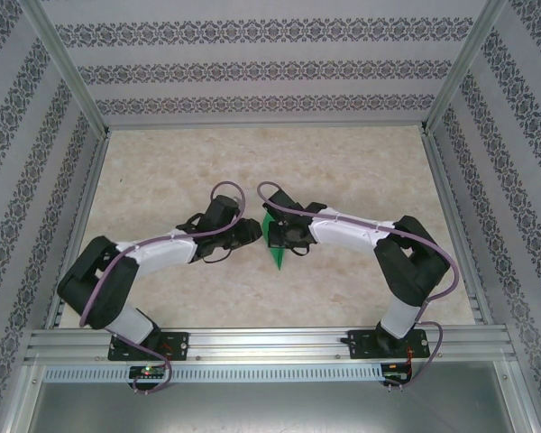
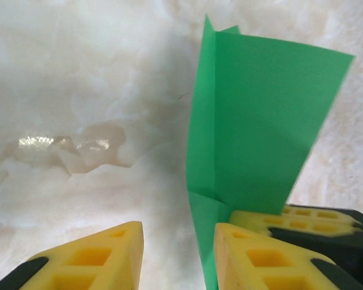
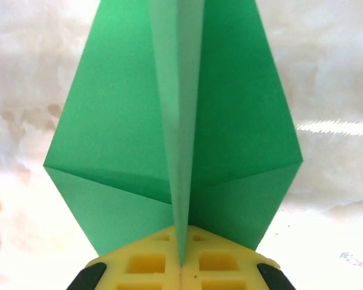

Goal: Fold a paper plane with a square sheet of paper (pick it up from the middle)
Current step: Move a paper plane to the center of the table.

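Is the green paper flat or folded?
Folded. The paper plane shows a sharp centre crease with wings slanting off both sides, and the right gripper pinches that crease.

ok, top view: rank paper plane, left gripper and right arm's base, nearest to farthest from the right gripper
1. paper plane: pinched in the right gripper, mid-table.
2. left gripper: just to its left, jaws open.
3. right arm's base: far off at the table's near edge, right side.

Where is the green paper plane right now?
The paper plane is near the table's middle in the top view, pinched at its centre crease by the right gripper, with the open left gripper close on its left.
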Motion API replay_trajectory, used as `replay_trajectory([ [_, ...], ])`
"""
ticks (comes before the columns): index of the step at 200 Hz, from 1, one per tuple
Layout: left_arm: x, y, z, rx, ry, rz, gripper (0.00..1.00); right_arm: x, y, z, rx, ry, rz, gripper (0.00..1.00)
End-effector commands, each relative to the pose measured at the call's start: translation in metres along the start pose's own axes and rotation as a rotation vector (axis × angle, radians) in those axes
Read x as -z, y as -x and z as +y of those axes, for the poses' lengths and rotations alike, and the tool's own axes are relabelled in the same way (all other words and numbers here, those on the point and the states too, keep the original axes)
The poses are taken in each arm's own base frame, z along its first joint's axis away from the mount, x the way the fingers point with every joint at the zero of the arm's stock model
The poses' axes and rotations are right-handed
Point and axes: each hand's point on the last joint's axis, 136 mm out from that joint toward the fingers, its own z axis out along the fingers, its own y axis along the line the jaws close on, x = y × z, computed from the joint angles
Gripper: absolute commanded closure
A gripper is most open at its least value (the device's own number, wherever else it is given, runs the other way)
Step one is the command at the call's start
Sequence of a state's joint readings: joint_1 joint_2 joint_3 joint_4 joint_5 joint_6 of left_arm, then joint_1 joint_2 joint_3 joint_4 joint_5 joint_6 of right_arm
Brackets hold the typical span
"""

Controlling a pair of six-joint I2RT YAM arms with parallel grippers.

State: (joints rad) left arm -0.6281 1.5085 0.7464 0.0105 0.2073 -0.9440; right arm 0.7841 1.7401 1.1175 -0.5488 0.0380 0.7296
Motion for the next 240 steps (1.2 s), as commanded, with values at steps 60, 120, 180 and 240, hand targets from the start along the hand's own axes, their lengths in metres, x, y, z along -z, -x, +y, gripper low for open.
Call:
replay_trajectory([
  [60, 0.052, 0.033, 0.027, 0.005, 0.125, -0.229, 0.62, -0.024, 0.013, -0.013, 0.045, -0.152, 0.036, 0.84],
  [120, 0.05, 0.034, 0.03, 0.008, 0.128, -0.222, 0.62, -0.041, -0.001, -0.023, 0.05, -0.179, 0.084, 0.78],
  [180, 0.046, 0.033, 0.029, 0.005, 0.133, -0.201, 0.62, -0.06, -0.018, -0.031, 0.048, -0.203, 0.131, 0.78],
  [240, 0.045, 0.032, 0.029, 0.005, 0.14, -0.192, 0.61, -0.063, -0.02, -0.033, 0.062, -0.234, 0.146, 0.77],
])
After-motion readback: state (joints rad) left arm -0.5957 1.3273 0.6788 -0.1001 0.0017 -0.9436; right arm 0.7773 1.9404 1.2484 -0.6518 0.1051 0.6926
